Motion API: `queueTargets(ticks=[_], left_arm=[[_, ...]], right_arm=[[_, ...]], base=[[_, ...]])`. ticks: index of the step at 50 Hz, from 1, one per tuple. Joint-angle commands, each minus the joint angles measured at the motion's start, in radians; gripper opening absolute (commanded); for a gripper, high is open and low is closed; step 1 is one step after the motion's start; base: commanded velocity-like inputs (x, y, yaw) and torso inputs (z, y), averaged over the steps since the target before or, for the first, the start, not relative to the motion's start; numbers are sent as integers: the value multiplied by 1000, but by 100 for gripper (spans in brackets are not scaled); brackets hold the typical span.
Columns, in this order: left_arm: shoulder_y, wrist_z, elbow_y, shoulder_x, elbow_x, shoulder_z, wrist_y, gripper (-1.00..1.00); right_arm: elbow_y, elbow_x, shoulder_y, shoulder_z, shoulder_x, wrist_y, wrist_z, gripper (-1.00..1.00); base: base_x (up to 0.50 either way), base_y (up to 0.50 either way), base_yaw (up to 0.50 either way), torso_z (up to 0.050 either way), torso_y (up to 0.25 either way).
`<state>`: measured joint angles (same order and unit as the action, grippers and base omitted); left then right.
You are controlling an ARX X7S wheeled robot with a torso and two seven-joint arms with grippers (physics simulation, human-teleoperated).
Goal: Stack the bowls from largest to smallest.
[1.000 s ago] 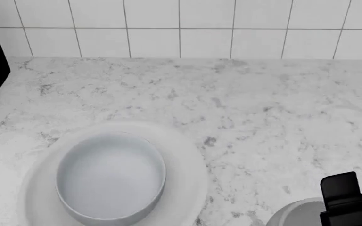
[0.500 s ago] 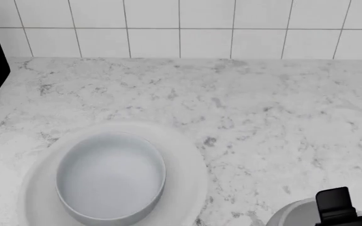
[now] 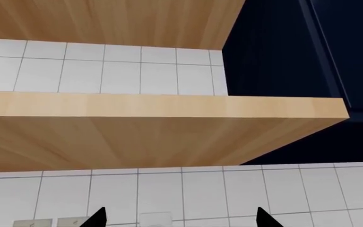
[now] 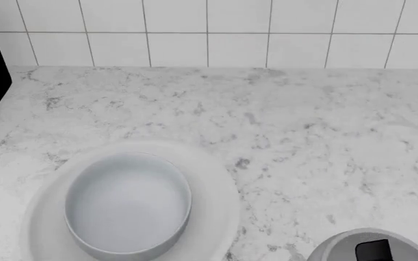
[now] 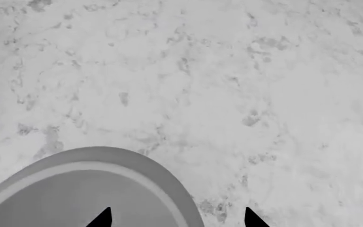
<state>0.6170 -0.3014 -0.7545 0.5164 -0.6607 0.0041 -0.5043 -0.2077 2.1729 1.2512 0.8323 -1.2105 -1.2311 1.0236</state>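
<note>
The wide white bowl (image 4: 45, 217) sits on the marble counter (image 4: 282, 119) toward its front-left, with the grey-blue bowl (image 4: 128, 202) nested inside it, slightly left of the white bowl's middle. The small bowl (image 4: 339, 247) stands apart from them at the front edge of the counter, toward the right, cut off by the head view's lower edge.

The right gripper (image 5: 175, 218) is directly over the small bowl (image 5: 87, 189) — its two dark fingertips are spread apart, one over the bowl's inside, the other outside the rim over bare counter, so the rim lies between them. The jaws are released; nothing is clasped. In the head view a black part of it shows just above the bowl's inside.

The left gripper (image 3: 178, 220) is away from the bowls, facing wall tiles (image 3: 168, 189) and a wooden cabinet (image 3: 137, 132), fingertips wide apart and empty.
</note>
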Motion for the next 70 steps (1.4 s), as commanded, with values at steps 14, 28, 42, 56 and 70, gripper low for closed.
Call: queueTargets(ticks=[14, 28, 42, 56, 70], left_arm=[[1, -4, 2, 6, -2, 6, 2, 100], [7, -9, 3, 9, -4, 11, 0, 100], [2, -8, 2, 12, -5, 12, 6, 100], [12, -25, -22, 27, -41, -2, -19, 100], [27, -35, -28, 39, -70, -13, -36, 100]], right_arm=[[-9, -119, -105, -5, 5, 66, -111, 100], [-14, -153, -140, -3, 3, 90, -147, 100], [-20, -149, -108, -2, 15, 63, -133, -100], [5, -60, 44, -22, 39, 9, -50, -100], [97, 16, 235, -2, 139, -61, 40, -100]], base=[[0, 0, 0, 0, 0], [0, 0, 0, 0, 0], [0, 0, 1, 0, 0], [0, 0, 0, 0, 0], [0, 0, 0, 0, 0]])
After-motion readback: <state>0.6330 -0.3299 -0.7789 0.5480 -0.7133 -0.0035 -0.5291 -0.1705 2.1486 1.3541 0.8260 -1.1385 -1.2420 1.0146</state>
